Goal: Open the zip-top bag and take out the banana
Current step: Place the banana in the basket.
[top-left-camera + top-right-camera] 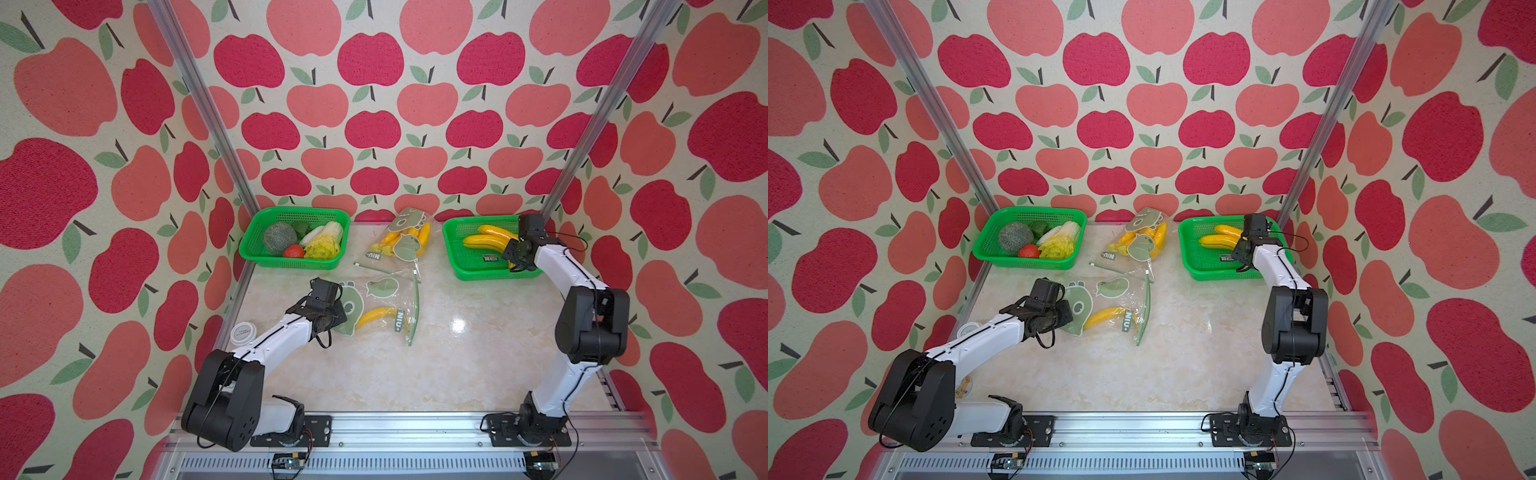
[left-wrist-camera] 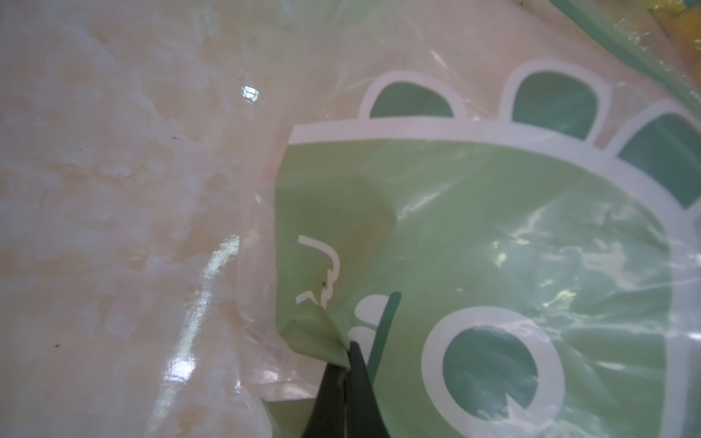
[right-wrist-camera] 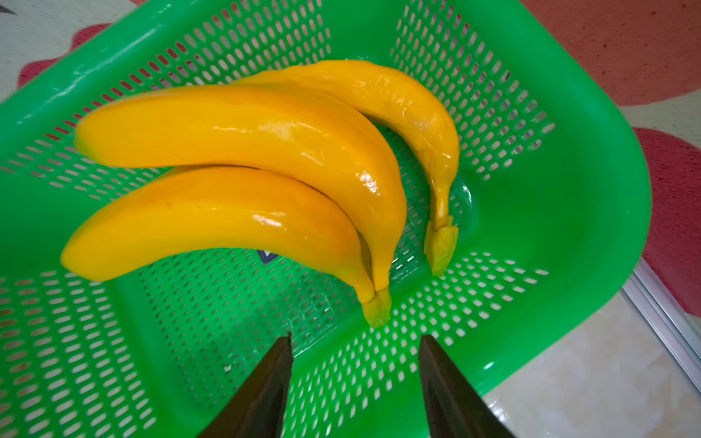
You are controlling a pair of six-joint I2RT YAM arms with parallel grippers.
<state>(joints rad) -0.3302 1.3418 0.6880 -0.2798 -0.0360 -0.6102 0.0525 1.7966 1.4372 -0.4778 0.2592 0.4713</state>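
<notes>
A clear zip-top bag (image 1: pixel 384 297) (image 1: pixel 1115 297) with green dinosaur prints lies flat on the marble table, and one yellow banana (image 1: pixel 376 316) (image 1: pixel 1104 316) is inside it. My left gripper (image 1: pixel 338 318) (image 1: pixel 1065 320) (image 2: pixel 347 354) is shut on the bag's printed left edge, pinching a fold of film (image 2: pixel 315 330). My right gripper (image 1: pixel 514 258) (image 1: pixel 1241 259) (image 3: pixel 356 341) hangs open over the right green basket (image 1: pixel 469 270) (image 3: pixel 569 182), with nothing between its fingers. Three loose bananas (image 3: pixel 242 140) lie in that basket just ahead of the fingertips.
A second printed bag (image 1: pixel 405 239) holding bananas lies at the back middle. A green basket (image 1: pixel 299 211) of vegetables stands at the back left. A white round lid (image 1: pixel 244 333) sits by the left arm. The near bag's green zip strip (image 1: pixel 415 309) points toward the table's middle.
</notes>
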